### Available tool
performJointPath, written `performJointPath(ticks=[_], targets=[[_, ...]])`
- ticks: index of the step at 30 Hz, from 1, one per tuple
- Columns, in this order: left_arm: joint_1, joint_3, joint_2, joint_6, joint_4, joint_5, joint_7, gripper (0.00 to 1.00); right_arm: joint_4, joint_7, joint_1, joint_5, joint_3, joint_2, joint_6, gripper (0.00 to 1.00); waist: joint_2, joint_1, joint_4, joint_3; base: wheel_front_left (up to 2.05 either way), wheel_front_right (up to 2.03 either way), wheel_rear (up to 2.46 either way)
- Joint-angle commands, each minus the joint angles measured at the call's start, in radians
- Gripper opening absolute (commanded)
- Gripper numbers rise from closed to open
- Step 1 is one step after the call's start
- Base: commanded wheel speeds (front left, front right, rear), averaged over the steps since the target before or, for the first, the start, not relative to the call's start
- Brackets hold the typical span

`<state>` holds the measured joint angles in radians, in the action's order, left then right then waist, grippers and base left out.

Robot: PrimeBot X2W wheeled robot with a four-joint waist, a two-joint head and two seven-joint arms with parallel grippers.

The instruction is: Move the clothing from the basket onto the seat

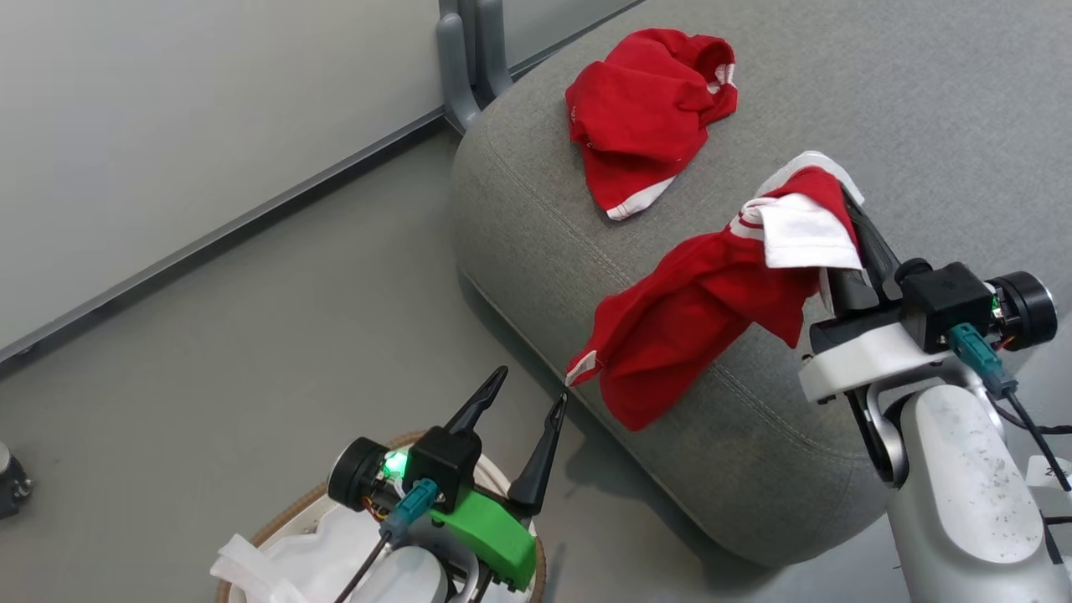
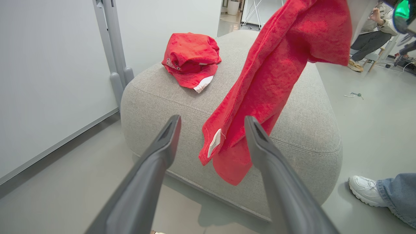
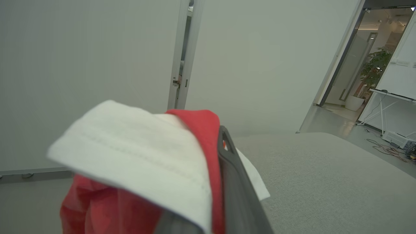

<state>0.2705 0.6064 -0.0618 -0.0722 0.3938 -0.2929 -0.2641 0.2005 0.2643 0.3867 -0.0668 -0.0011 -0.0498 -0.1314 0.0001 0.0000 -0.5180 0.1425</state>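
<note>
Left gripper (image 1: pixel 531 387): long dark fingers (image 1: pixel 536 461), green bracket (image 1: pixel 490 528), teal connector (image 1: pixel 412 502); right forearm (image 1: pixel 955 477) white, speckled.

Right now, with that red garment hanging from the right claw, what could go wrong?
The held garment dangles past the rounded edge of the seat; released here, it might slide to the floor. Its white hem drapes over the right claw, so it could snag when the claw opens.
</note>
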Motion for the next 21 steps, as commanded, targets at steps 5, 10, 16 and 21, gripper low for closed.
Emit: performJointPath(ticks=[5,10,16,21], targets=[[0.021,-0.010,-0.002,-0.011,0.006,0.030,0.000,1.00,-0.011,0.000,0.072,-0.027,-0.060,-0.001,0.001,0.00,-0.0001,0.0000,0.002,0.048,0.00,0.00,0.00],[0.041,-0.017,-0.005,-0.014,-0.004,0.048,0.000,1.00,-0.016,0.000,0.192,-0.094,-0.125,-0.033,0.001,0.00,-0.0001,0.0000,0.048,0.099,0.00,0.00,0.00],[0.077,-0.018,-0.022,-0.018,-0.011,0.081,0.000,1.00,0.015,0.000,0.369,-0.127,-0.198,-0.143,0.001,0.00,-0.0001,0.0000,0.110,0.188,0.00,0.00,0.00],[0.117,-0.015,-0.044,-0.023,-0.014,0.102,0.000,1.00,0.083,0.000,0.499,-0.138,-0.257,-0.242,0.001,0.00,-0.0001,0.0000,0.163,0.275,0.00,0.00,0.00]])
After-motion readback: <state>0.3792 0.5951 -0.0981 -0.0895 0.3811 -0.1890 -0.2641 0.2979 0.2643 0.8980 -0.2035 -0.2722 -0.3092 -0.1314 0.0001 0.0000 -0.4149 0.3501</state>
